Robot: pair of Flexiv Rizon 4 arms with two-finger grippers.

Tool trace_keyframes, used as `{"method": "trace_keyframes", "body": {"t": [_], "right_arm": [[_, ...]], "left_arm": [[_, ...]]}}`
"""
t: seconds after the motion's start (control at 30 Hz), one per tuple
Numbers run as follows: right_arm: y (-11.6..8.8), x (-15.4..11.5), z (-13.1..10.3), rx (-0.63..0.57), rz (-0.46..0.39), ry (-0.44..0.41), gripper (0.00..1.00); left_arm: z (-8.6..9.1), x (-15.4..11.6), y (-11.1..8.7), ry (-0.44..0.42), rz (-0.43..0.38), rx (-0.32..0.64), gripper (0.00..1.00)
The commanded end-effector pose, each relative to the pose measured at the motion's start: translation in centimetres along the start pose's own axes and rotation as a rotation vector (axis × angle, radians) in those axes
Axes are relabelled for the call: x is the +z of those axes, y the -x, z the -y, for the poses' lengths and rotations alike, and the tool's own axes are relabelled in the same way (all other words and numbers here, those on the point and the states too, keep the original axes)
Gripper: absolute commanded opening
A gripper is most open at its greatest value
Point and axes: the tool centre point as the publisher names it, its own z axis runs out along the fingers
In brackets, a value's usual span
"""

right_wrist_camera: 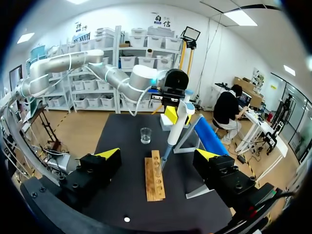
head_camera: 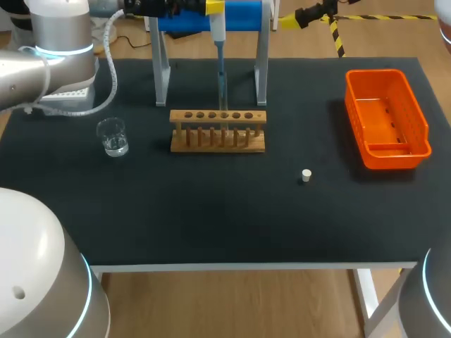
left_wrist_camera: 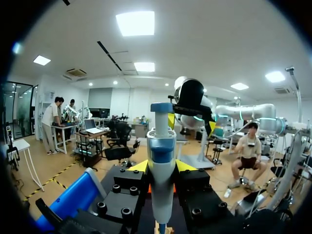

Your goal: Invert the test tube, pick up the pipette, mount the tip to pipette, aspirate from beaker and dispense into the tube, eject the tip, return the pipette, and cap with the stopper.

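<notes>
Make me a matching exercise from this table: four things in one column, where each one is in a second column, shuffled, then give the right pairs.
Things:
1 beaker
2 stopper
3 orange bin
4 pipette

Places:
A in the left gripper, over the rack
B at the right end of the table
C to the left of the rack
D standing alone between the rack and the orange bin, nearer the front

Pairs: 1-C; 2-D; 3-B; 4-A

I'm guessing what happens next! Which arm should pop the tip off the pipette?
Probably left. The left arm's fingers grip the white-and-blue plastic pipette above the wooden test tube rack; the right arm's fingers are open and empty.
</notes>
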Motion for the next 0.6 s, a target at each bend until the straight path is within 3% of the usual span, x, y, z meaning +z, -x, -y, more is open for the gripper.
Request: {"method": "trace_keyframes", "body": {"t": [0.03,0.27,0.6], "right_arm": [[-0.6,0.4,2.3,0.023,-0.013,-0.015,1.0],[-2.3,0.7,7.5,0.051,-0.03,-0.036,1.0],[-4.2,2.7,12.4,0.003,-0.085,0.033,1.0]], "left_arm": [[0.1,0.0,0.0,0.002,-0.001,-0.001,0.0],[0.1,0.0,0.0,0.002,-0.001,-0.001,0.0],[0.1,0.0,0.0,0.002,-0.001,-0.001,0.0]]}}
